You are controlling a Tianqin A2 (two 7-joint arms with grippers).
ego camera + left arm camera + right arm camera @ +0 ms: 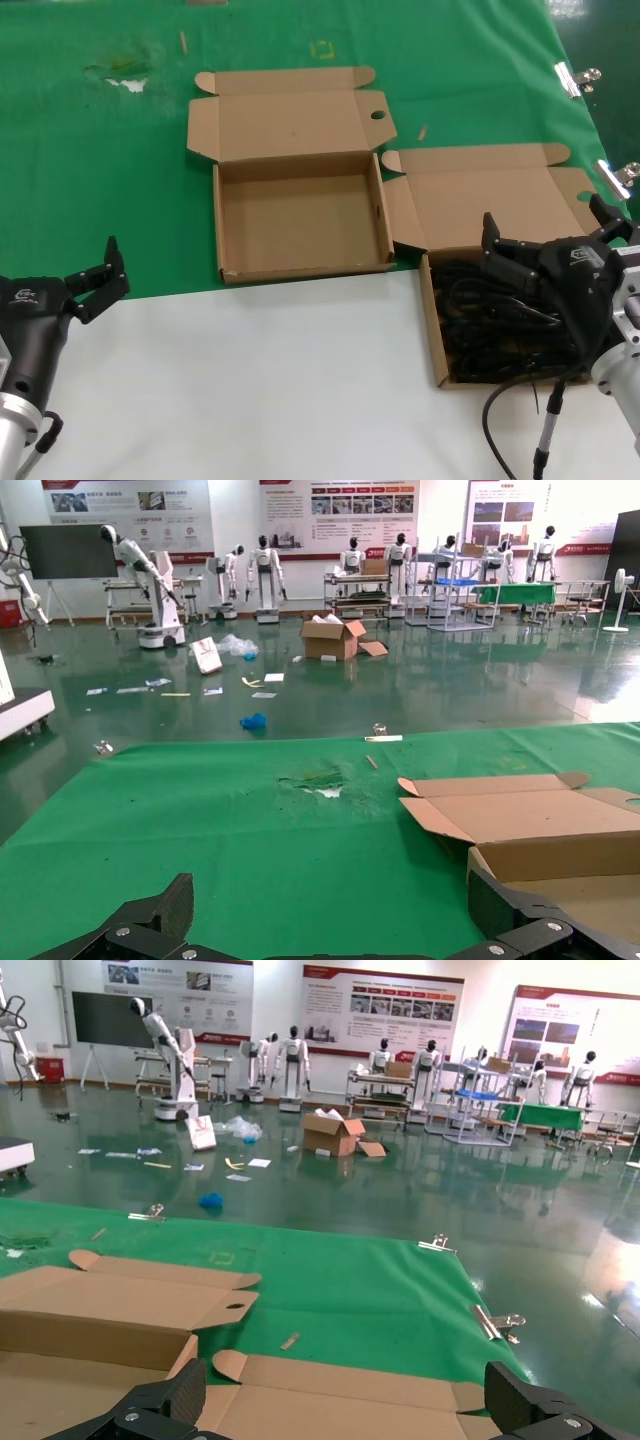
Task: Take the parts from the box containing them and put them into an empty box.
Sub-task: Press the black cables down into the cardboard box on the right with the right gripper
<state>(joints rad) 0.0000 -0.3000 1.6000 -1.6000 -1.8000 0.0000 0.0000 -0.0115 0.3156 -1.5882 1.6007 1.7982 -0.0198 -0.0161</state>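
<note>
The parts [490, 325] are black power cords heaped in the brown box [432, 330] at the right; its lid [490, 195] lies folded back. An empty brown box [300, 215] stands open in the middle, partly on the green cloth. My right gripper [545, 228] hovers open over the far end of the cord box, holding nothing; in the right wrist view my right gripper [345, 1392] spans the lid [380, 1400]. Well left of the empty box [560, 855], my left gripper [95, 268] is raised and open; the left wrist view has my left gripper [330, 905] over green cloth.
Metal clips [577, 78] pin the green cloth [100, 180] along the right table edge. The cloth has a torn patch [122, 76] at the far left. White tabletop [260, 380] fills the front. A thin black cable [545, 430] hangs by the right arm.
</note>
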